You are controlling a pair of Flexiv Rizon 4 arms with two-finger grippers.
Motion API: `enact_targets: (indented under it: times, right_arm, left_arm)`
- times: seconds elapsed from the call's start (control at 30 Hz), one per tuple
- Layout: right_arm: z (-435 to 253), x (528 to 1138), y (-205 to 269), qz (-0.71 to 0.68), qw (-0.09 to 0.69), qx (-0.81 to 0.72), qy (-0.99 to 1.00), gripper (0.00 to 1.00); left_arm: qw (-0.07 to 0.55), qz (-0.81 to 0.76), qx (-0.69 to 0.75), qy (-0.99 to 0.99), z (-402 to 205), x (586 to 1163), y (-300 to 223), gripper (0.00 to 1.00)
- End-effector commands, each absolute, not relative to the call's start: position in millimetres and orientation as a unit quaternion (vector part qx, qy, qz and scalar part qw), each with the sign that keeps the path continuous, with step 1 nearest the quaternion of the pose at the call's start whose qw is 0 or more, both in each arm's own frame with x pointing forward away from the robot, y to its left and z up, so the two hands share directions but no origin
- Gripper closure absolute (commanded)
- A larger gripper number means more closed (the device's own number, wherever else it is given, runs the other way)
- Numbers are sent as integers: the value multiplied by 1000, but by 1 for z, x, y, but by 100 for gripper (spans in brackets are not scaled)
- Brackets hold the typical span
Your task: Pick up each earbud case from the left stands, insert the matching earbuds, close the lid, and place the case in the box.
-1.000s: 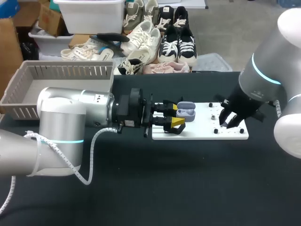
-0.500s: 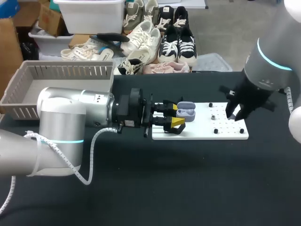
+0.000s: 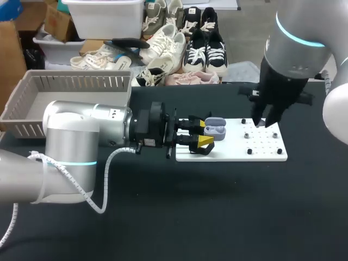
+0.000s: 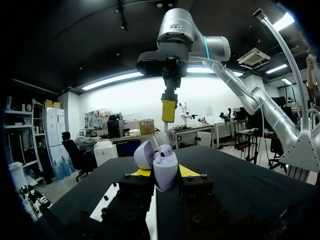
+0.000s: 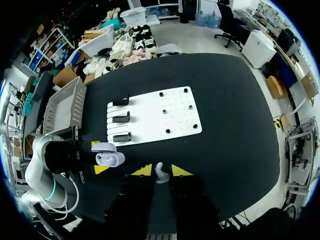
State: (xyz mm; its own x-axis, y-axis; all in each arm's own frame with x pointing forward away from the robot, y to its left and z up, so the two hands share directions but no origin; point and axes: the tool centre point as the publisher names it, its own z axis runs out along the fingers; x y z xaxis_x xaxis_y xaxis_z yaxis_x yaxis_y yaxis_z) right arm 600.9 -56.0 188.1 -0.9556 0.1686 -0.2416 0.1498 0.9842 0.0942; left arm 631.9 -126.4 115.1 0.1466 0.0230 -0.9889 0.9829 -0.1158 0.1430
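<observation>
My left gripper (image 3: 202, 136) lay low over the left end of the white board (image 3: 234, 150). Its yellow-tipped fingers were pressed against a pale lavender earbud case (image 3: 215, 129) from both sides. The case's lid stood open, and from the left wrist camera the case sat upright between the two tips. My right gripper (image 3: 262, 120) hung above the board's far right part, clear of the surface, pointing down. In the right wrist view its fingers were drawn in narrow on a small white earbud (image 5: 160, 173), which was pinched between the yellow tips. From that height I could see three black stands (image 5: 121, 119) in a row along the board's left end. The held case was just beside the nearest of them. Small black pegs (image 5: 166, 131) dotted the board's right half. The grey slatted basket (image 3: 22, 109) sat at the table's far left corner, well apart from the board.
</observation>
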Motion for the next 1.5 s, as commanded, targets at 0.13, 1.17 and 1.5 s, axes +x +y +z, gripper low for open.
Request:
enact_targets:
  times: [0.13,1.17,1.5]
  right_arm:
    - [215,587,-30,34,123,27,991,100]
    - [194,617,41,30,85,-112,990,100]
    - [189,615,38,19,81,-109,991,100]
  left_arm:
    - [498,-483,570,440,114,633,-126,100]
    - [498,-483,570,440,114,633,-126,100]
    - [498,-483,570,440,114,633,-126,100]
